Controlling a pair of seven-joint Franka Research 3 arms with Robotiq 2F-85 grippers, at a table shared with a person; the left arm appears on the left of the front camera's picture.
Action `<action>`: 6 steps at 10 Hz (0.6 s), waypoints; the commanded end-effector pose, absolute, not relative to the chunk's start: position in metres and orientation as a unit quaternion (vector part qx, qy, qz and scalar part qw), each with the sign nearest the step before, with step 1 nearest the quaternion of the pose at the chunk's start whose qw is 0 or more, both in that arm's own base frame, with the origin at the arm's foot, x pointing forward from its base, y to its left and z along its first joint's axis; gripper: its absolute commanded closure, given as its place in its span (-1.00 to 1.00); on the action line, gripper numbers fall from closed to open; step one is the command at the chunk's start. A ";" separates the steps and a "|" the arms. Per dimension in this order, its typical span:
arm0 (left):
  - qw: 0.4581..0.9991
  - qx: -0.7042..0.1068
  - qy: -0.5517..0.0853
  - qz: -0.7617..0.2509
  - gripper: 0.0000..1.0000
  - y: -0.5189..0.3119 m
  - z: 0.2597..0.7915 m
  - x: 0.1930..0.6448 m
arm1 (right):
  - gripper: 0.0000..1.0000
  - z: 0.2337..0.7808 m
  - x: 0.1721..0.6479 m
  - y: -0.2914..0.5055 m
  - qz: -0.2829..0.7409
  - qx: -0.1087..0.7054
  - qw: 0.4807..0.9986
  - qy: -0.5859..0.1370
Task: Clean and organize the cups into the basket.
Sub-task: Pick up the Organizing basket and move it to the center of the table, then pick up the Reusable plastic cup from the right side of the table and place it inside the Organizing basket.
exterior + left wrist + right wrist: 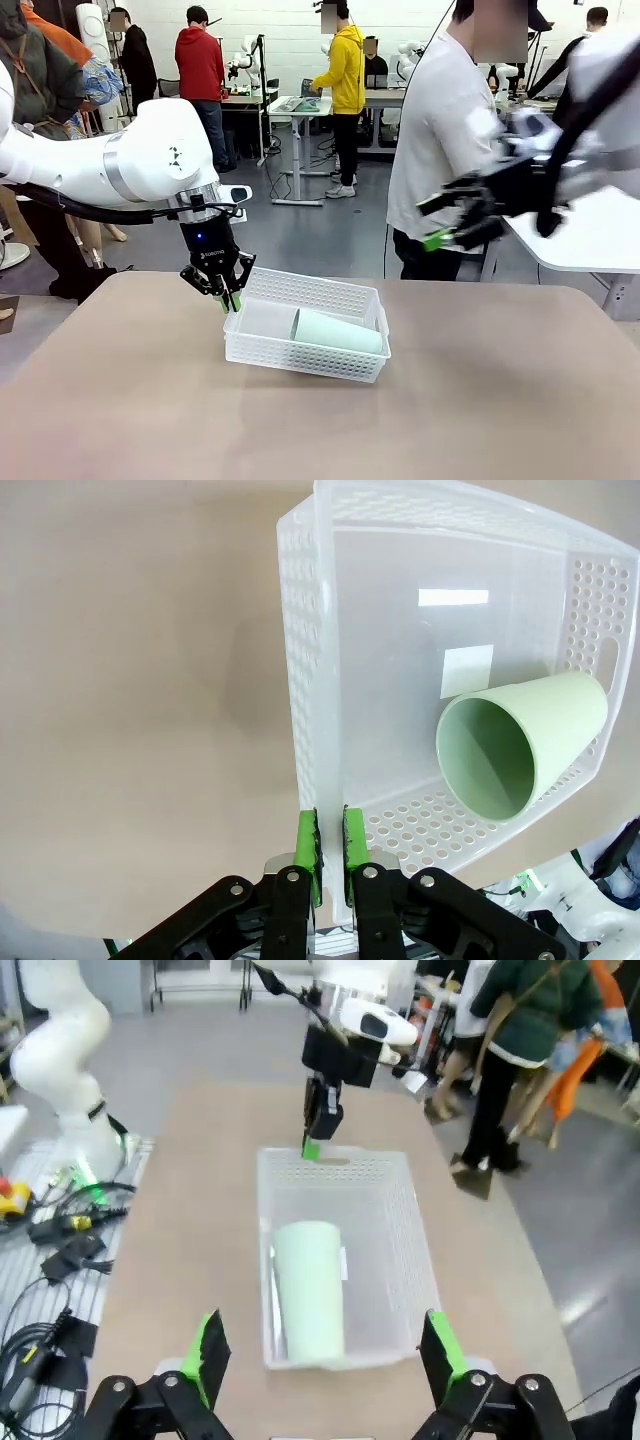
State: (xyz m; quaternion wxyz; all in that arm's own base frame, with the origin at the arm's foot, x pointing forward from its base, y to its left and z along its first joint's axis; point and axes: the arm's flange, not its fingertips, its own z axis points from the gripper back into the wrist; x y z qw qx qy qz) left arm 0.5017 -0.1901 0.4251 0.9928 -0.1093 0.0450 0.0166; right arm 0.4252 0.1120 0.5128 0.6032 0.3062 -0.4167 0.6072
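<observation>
1. The mint green cup point(337, 331) is lying on its side inside the white basket point(300, 360). It's up against the long wall nearer the robot, toward the basket's right end in the front view.
2. The cup's open mouth faces the end that the left gripper point(228, 292) has hold of.
3. The basket sits on the tan table point(120, 400), turned a bit askew to the table's edges.
4. The left gripper is clenched on the basket's short left wall, with a green pad pressed on each side of the lattice rim.
5. The right gripper point(450, 225) hangs in the air off to the right, well apart from the basket. Its 2 fingers are spread wide with nothing in them.
6. A person point(440, 140) in a white shirt stands at the far side, right behind that gripper.
</observation>
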 end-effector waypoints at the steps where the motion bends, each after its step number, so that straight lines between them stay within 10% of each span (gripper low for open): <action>1: 0.993 -0.110 0.040 0.018 1.00 -0.192 0.426 0.501 | -1.00 0.481 0.410 0.044 0.575 0.326 0.604 -0.446; 6: 0.993 -0.110 0.040 0.018 1.00 -0.192 0.426 0.501 | -1.00 0.439 0.381 -0.092 0.566 0.321 0.616 -0.444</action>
